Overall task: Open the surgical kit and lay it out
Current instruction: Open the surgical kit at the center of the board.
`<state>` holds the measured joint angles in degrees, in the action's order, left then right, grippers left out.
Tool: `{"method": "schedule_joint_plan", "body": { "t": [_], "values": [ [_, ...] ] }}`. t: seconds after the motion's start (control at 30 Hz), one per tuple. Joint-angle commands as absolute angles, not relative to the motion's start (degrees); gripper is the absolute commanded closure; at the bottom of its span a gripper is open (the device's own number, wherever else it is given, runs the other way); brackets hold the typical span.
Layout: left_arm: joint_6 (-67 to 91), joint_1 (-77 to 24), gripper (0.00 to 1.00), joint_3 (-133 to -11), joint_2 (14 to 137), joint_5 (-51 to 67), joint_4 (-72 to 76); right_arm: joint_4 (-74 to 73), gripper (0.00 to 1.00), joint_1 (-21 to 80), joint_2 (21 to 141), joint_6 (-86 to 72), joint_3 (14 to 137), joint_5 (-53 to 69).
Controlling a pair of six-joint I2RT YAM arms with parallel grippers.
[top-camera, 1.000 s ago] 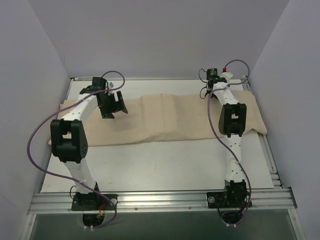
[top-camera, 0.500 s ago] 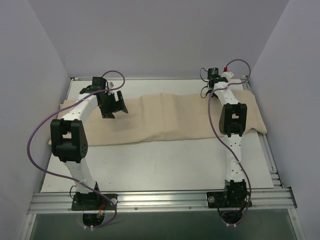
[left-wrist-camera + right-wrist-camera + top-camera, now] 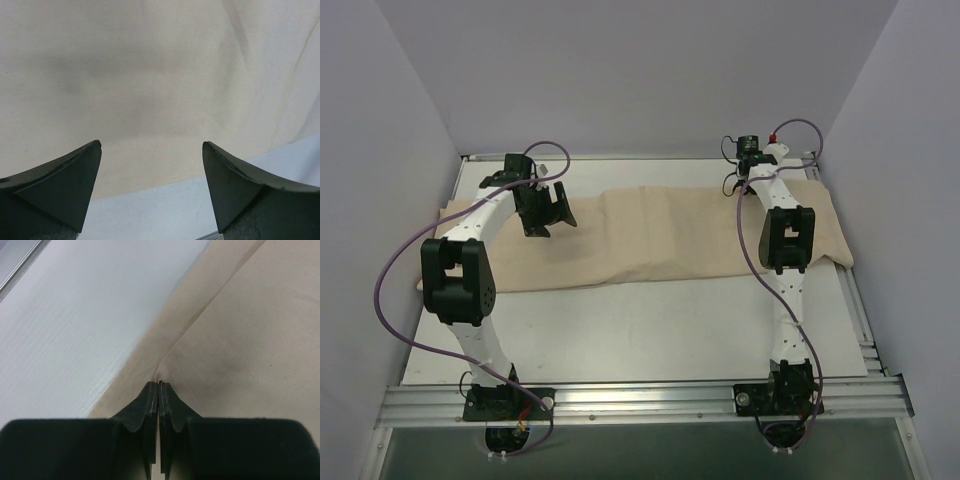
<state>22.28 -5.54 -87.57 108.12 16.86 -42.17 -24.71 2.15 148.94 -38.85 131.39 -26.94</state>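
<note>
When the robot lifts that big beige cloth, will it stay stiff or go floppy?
Probably floppy: the cloth lies in soft folds and puckers into a crease where the right gripper pinches it. It looks thin, so likely light, and it would probably sag rather than lift flat.

We take this for a robotics lab's test cell: a bare white tabletop (image 3: 650, 330) boxed in by plain pale walls (image 3: 640, 80) on the left, right and far sides. An aluminium rail (image 3: 650, 402) along the near edge carries the left arm (image 3: 460, 285) and right arm (image 3: 786, 240), with exposed purple cables (image 3: 382, 275) looping off them.
</note>
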Motion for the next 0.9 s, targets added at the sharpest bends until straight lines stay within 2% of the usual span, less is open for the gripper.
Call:
{"method": "schedule_joint_plan", "body": {
  "t": [0.0,0.37,0.7,0.87],
  "values": [
    [22.76,-5.71,0.09,-87.72,106.26,17.67,-40.6,-25.31,1.0,1.41,148.63,-39.81,132.36,-26.81],
    [26.71,-5.36,0.09,-93.77,108.19,11.25,-50.35,-30.32,1.0,0.27,138.0,-37.09,128.77,-23.74],
    [36.19,-5.01,0.1,-97.55,111.17,18.1,-52.03,-30.24,1.0,0.26,123.16,-37.0,111.9,-16.62],
    [43.23,-5.1,0.1,-98.44,113.2,22.93,-49.68,-27.6,1.0,0.44,114.89,-38.14,97.52,-13.28]
  ]
}}
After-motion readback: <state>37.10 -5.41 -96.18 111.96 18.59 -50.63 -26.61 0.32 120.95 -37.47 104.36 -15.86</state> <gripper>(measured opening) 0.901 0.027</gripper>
